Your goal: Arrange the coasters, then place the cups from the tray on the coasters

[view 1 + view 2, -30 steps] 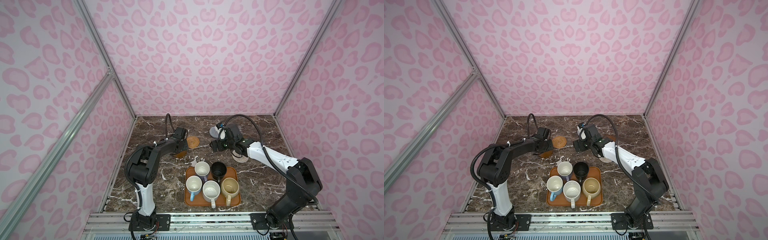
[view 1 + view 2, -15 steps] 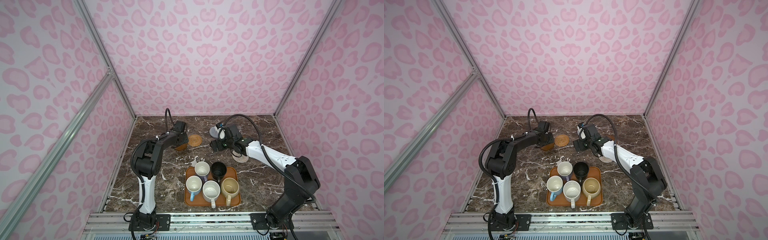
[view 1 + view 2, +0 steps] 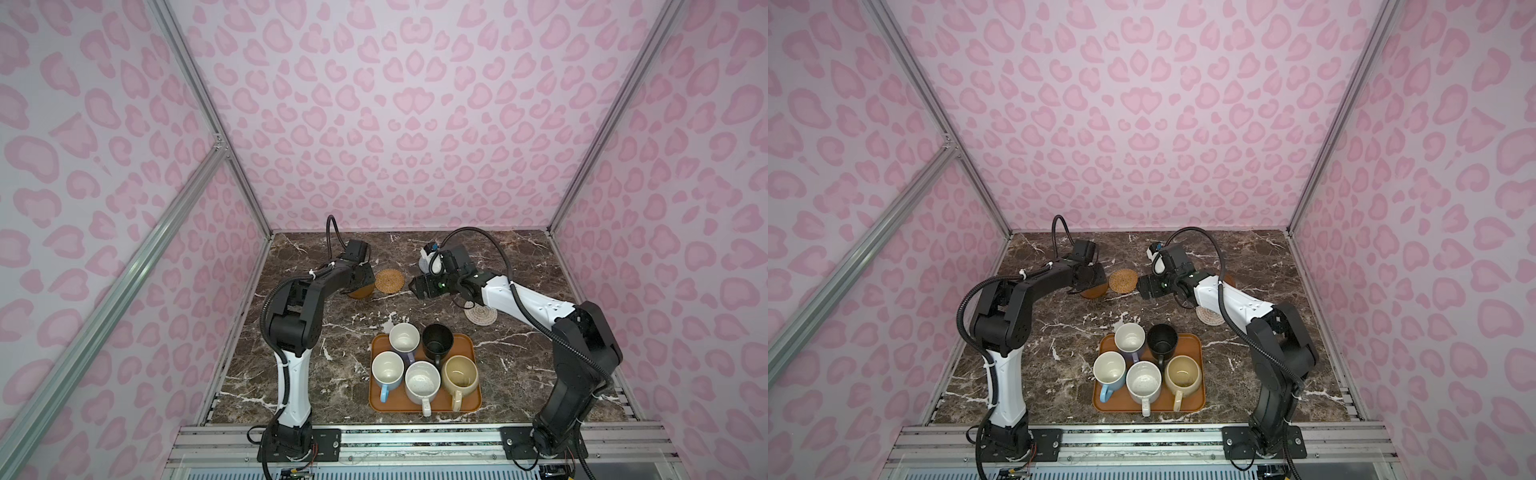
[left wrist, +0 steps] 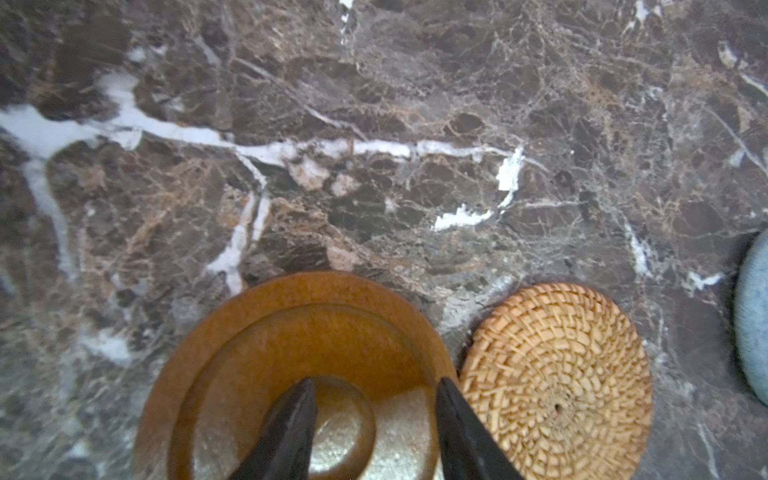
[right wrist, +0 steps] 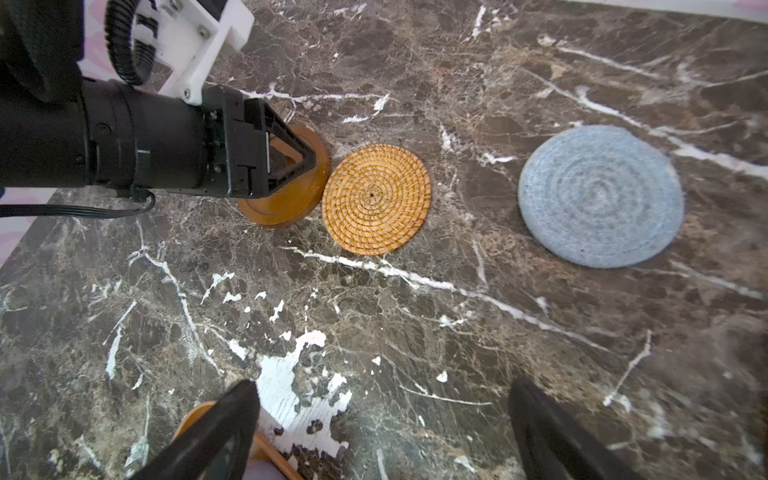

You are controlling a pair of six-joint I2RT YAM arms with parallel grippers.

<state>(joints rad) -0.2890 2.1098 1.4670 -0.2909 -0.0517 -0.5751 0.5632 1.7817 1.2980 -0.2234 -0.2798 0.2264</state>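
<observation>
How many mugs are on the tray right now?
5, all on the tray: lavender mug far left, black mug far right; near row, left to right, light blue mug, speckled white mug, beige mug. None seems hidden.

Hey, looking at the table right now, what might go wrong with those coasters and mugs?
1. The fingers of the left gripper are over the brown wooden coaster, whose edge lies right against the orange woven coaster. Sliding it that way could shove the woven one.
2. The mugs stand crowded together on the tray, so lifting one may knock a neighbour.
</observation>
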